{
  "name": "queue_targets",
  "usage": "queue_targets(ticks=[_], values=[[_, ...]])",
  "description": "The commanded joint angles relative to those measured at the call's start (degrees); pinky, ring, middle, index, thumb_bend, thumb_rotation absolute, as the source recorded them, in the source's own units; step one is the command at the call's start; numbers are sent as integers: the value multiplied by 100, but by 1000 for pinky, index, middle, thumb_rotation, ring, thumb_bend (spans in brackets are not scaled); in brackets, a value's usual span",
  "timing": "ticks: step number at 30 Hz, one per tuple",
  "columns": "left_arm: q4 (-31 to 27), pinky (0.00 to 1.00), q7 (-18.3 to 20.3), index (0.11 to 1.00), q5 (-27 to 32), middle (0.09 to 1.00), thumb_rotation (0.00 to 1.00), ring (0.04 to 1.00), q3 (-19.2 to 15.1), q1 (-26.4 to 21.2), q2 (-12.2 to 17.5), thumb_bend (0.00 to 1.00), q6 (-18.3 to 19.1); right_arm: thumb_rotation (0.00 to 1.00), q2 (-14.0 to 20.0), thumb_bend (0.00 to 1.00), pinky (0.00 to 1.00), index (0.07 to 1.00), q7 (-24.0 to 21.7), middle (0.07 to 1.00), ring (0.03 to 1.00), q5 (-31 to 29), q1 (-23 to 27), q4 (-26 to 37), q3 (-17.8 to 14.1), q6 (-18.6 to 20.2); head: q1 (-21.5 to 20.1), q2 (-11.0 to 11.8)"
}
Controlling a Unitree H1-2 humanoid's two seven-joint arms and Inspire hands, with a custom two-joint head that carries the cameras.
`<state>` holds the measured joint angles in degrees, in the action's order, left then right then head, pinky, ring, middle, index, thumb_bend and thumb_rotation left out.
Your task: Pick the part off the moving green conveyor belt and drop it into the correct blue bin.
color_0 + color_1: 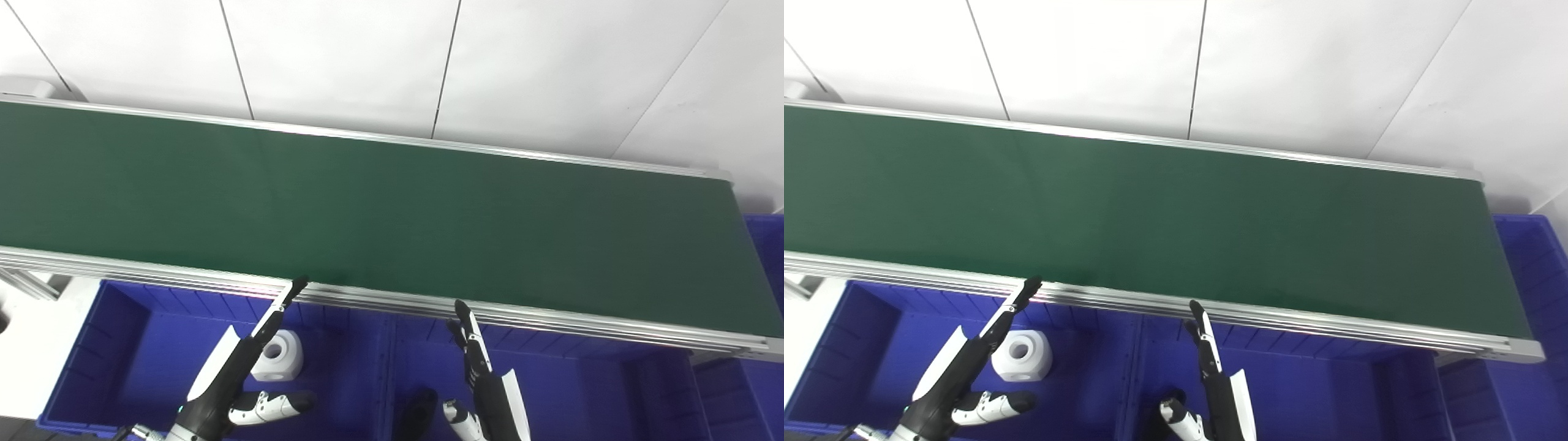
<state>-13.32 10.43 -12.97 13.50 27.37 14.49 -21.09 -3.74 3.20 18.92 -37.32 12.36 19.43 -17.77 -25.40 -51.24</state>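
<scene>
**Belt's bare, part's already in a bin, waiting on the next one**

Both hands sit closest to me at the bottom of the view. My left hand (236, 383), black and white, has its fingers stretched out straight and spread from the thumb, fingertips reaching up to the near aluminium rail (551, 321) of the conveyor, holding nothing. My right hand (484, 376) is the same story: fingers extended and apart, pointing up at the rail, nothing in it.

Below them are two deep blue plastic bins side by side. In the left blue bin (110, 343) there's a chunky white plastic block with a round hole through it (280, 355), lying on the bin floor just right of my left hand's fingers, not touching as far as I can tell. The right blue bin (582, 380) has something dark (416, 413) at its near left corner, too murky to identify. Another blue bin (765, 245) pokes in at the far right end of the belt.

The long dark green conveyor belt (392, 214) has no part anywhere on the stretch I can see.

So my read: I'm between picks, with one drop looking done. Next move calls for watching the belt, then timing a reach over the rail with whichever hand the part passes closer to, closing on it while it's moving.
</scene>
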Motion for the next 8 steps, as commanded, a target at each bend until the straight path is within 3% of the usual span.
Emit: queue_targets(ticks=[1,4,5,8], values=[[-167,1000,30,1000,104,1000,815,1000,17,-35,31,666,-120,976,-362,929,979,1000,-15,1000,948,-53,-26,215,344,93,-29,-21],[-189,1000,47,1000,148,1000,841,1000,-9,-48,51,692,-102,985,-345,930,952,1000,-38,1000,921,-89,1,255,364,179,-240,-35],[-184,1000,56,1000,167,1000,845,1000,-25,-58,70,696,-105,987,-352,930,949,1000,-27,1000,919,-63,12,249,376,196,-488,-27],[-126,1000,74,1000,160,1000,851,1000,-64,-90,135,694,-172,982,-381,924,934,1000,-13,993,908,-66,37,234,409,272,-463,-38]])
